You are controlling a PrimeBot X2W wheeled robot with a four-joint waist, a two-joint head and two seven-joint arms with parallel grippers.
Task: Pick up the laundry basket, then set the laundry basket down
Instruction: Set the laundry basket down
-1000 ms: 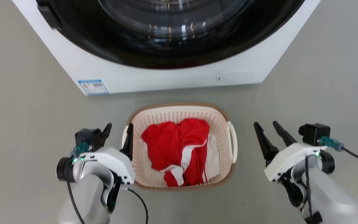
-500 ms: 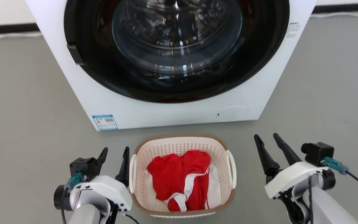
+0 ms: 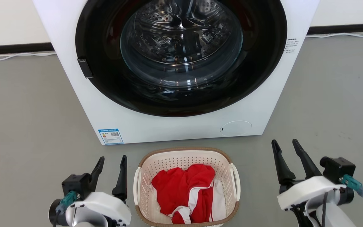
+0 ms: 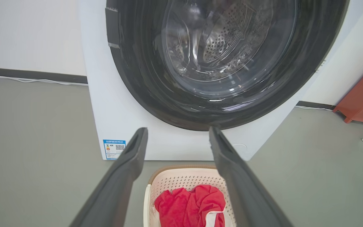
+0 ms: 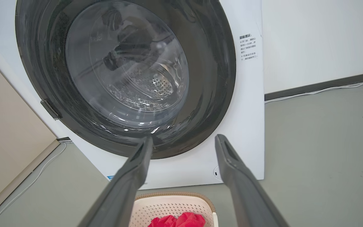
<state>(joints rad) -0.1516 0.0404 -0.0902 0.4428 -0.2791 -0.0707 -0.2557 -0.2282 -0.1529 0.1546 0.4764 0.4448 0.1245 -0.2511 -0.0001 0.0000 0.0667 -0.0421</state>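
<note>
The cream laundry basket (image 3: 184, 157) with its brown rim stands on the grey floor in front of the washing machine, holding red and white clothes (image 3: 184, 192). Its far rim (image 4: 181, 171) appears low in the left wrist view, and the basket (image 5: 172, 205) shows again at the bottom of the right wrist view. My left gripper (image 3: 112, 160) is open just left of the basket's white left handle (image 3: 135, 186), apart from it. Well to the right of the right handle (image 3: 236, 181), my right gripper (image 3: 285, 143) is open and holds nothing.
A white front-loading washing machine (image 3: 181, 126) with a dark round glass door (image 3: 181, 47) stands close behind the basket. Grey floor spreads to both sides. A white cable (image 3: 14, 56) runs along the wall's dark skirting. An orange-red box (image 4: 362, 94) sits off to the machine's right.
The head camera has tilted up, so the machine and basket sit lower in view. Both grippers have drawn away from the basket's handles, the left one off the left handle.
</note>
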